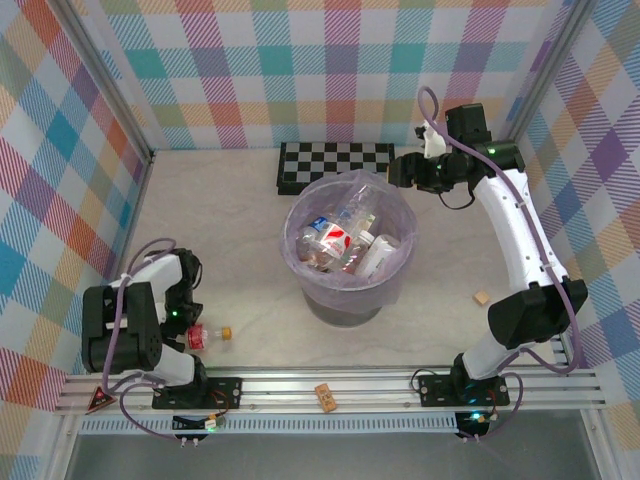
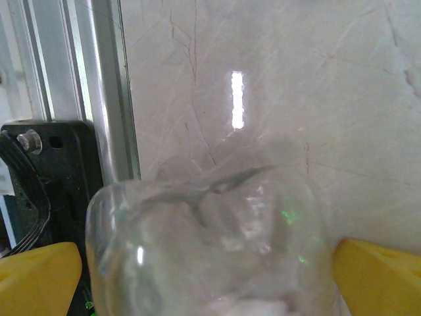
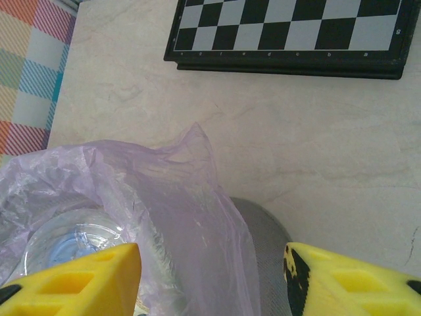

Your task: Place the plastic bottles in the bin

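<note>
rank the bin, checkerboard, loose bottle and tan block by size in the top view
1. bin: largest, though its rim sits nearer the camera
2. checkerboard: partly hidden behind the bin
3. bottle: lying at the front left
4. tan block: smallest

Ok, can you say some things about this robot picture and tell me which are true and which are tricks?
1. The bin already has bottles in it. True.
2. The checkerboard lies between the bin and the arms' bases. False: it lies behind the bin, on the far side of the table.
3. The left pincer has a clear bottle between its fingers. True.
4. The right pincer is carrying a bottle. False: it is open and empty, over the bin's edge.
</note>
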Tool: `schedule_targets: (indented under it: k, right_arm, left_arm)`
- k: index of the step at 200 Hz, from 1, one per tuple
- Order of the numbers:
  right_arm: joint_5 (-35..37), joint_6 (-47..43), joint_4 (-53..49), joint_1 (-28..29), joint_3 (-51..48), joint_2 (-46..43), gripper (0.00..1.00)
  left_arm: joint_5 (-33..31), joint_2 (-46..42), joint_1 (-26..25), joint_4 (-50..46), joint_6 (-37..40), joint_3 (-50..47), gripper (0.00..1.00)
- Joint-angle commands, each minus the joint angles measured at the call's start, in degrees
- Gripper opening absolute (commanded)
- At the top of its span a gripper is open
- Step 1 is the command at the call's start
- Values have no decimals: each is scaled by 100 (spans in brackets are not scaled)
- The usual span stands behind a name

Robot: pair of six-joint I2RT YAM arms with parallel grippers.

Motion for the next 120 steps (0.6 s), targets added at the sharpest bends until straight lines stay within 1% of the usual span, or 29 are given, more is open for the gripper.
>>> schedule_targets:
  k: [1,15,25,41,54,60,63,71,120]
  right_arm:
    - [34,-115,-101,-32,183,14,60]
    - [35,-114,-107,-32,167,17,60]
    - [35,-126,-113,-37,171,15,60]
    - [30,-118,-107,-41,158,-3,60]
    - [13,-105,-99,-58,158,-10,60]
    - [15,-93,-90,-59,152,-11,60]
    - [12,-96,-98,-59,156,-20,60]
    - [5,-96,-90,-67,153,-19,60]
    - [-36,-55,-73,-74,93,-33,59]
  left_arm:
    - [1302,294,-467,1036,52,292,100]
    - [1265,431,-650,1091,-4,453,98]
    - [1274,521,-739,1146,-21,520,89]
    - [1279,599,-824,1184,-47,602,68]
    - [1244,576,-875,1189,-72,617,40]
    - [1241,549,-879,1182,-90,619,31]
    - [1235,538,-886,1178,-98,630,28]
    - [1201,475,-892,1163,-100,638,26]
    - [907,190,-915,910,175,918,26]
